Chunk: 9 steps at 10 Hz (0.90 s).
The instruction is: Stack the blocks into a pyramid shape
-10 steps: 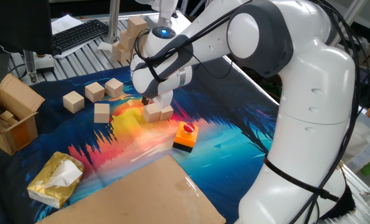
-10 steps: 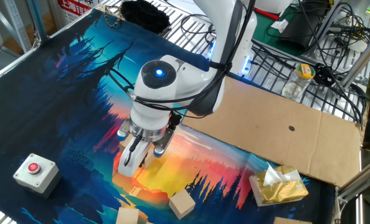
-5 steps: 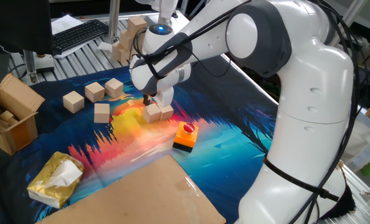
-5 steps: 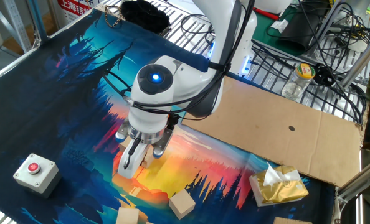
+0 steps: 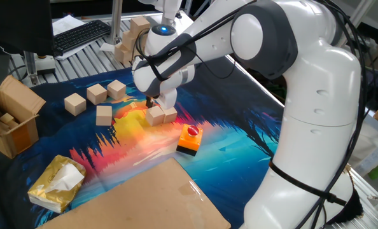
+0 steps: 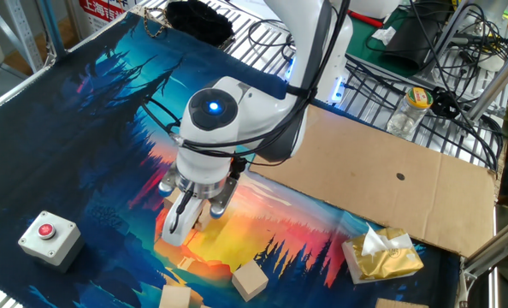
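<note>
- Near edge, one fixed view: flat cardboard sheet (image 5: pixel 144 200) lies on the mat; a yellow tissue pack (image 5: pixel 56 182) sits left of it.
- Orange-and-black button box (image 5: pixel 189 139) sits on the mat, just in front and right of the gripper.
- Open cardboard box (image 5: pixel 12 117) stands at the left edge.
- Two blocks (image 5: pixel 160 114) sit side by side, touching, on the yellow patch of the mat (image 5: pixel 240 146).
- Gripper (image 5: pixel 152 102) points down, just behind these two, fingertips down at their backs.
- In the other fixed view the gripper (image 6: pixel 188 219) has its fingers (image 6: pixel 176 224) a little apart; cannot tell whether anything is between them.
- One block (image 5: pixel 104 115) lies left of the pair, apart from it.
- Three blocks (image 5: pixel 97 94) lie farther left and back in a loose row; the right two almost touch.
- Robot arm (image 5: pixel 291 95) fills the right side.
- Far back: keyboard (image 5: pixel 81 35) on the metal bench.
</note>
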Tool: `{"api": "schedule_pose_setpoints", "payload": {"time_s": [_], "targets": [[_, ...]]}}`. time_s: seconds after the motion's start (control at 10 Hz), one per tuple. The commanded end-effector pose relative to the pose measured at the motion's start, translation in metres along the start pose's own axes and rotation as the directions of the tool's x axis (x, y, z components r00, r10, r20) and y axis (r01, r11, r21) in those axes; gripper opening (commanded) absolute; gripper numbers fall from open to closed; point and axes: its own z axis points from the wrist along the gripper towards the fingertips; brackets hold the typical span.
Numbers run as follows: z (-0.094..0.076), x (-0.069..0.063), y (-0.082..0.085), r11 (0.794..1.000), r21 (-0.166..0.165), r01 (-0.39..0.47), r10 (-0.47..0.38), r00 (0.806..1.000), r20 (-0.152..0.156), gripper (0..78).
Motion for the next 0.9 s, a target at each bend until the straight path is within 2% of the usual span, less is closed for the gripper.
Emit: {"api": "schedule_pose_setpoints", "payload": {"time_s": [0.1,0.2,0.3,0.4,0.5,0.6,0.7,0.8,0.9], "targets": [[-0.054,0.024,0.031,0.999,0.026,-0.019,0.020,0.999,-0.033,1.1],[-0.066,0.034,0.034,0.999,0.032,0.024,-0.022,0.998,-0.055,1.1],[-0.070,0.040,0.036,0.999,0.032,0.043,-0.041,0.997,-0.065,1.1],[-0.090,0.069,0.041,0.988,0.027,0.150,-0.147,0.985,-0.092,1.1],[-0.100,0.091,0.042,0.972,0.016,0.235,-0.233,0.967,-0.101,1.1],[-0.108,0.114,0.039,0.947,-0.002,0.322,-0.320,0.941,-0.111,1.1],[-0.114,0.136,0.032,0.907,-0.019,0.421,-0.421,0.900,-0.114,1.1],[-0.115,0.144,0.029,0.887,-0.022,0.461,-0.460,0.881,-0.111,1.1],[-0.118,0.168,0.017,0.819,-0.053,0.571,-0.573,0.812,-0.112,1.1]]}}
